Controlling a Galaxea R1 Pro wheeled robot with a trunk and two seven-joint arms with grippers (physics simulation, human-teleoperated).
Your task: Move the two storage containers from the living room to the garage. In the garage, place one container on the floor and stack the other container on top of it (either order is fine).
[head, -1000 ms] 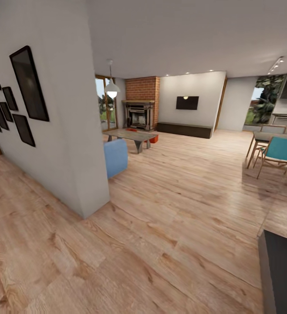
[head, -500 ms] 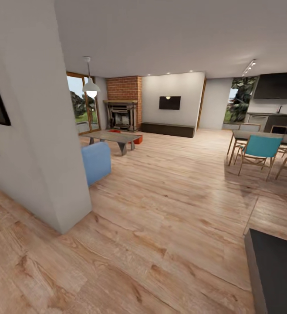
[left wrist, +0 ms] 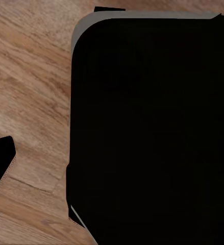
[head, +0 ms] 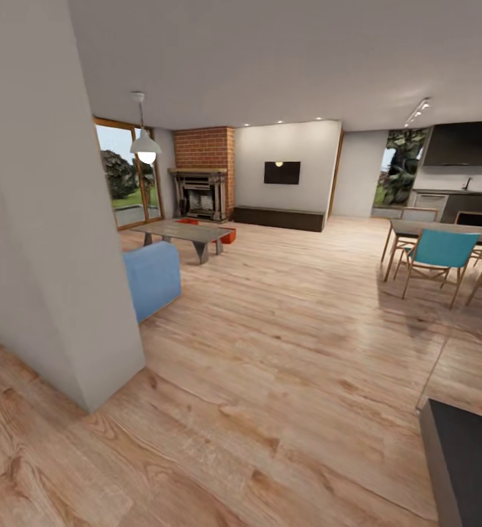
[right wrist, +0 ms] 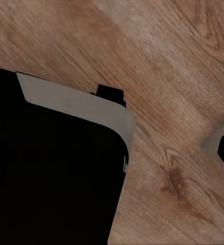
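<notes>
Ahead, red-orange storage containers (head: 229,236) sit beside the coffee table (head: 184,233) across open wood-plank floor (head: 284,329); wrist views show dark robot body (left wrist: 152,132), jaws' state unclear.

bright, even | glow from pendant lamp (head: 145,148) | edges stretched, slightly soft

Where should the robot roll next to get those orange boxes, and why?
Probably straight ahead over the wood floor, bearing slightly left past the wall corner and blue sofa. The storage containers show as red-orange patches far off, beside the coffee table near the brick fireplace, well out of arm's reach.
</notes>
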